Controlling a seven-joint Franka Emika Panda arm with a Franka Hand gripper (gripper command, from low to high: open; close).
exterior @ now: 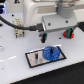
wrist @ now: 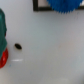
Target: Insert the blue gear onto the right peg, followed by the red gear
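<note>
The blue gear (exterior: 50, 53) already sat on the plate (exterior: 31, 59). The gripper (exterior: 67, 34) was near the red gear (exterior: 68, 34) on the table; it should centre over the blue gear before lowering

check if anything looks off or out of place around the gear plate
Nothing stands out. The blue gear lies flat on the black-bordered plate, not tilted. The gripper hangs above the table beside the plate, with the red gear at one finger. Nothing looks spilled or broken, though the pictures are blurry.
</note>
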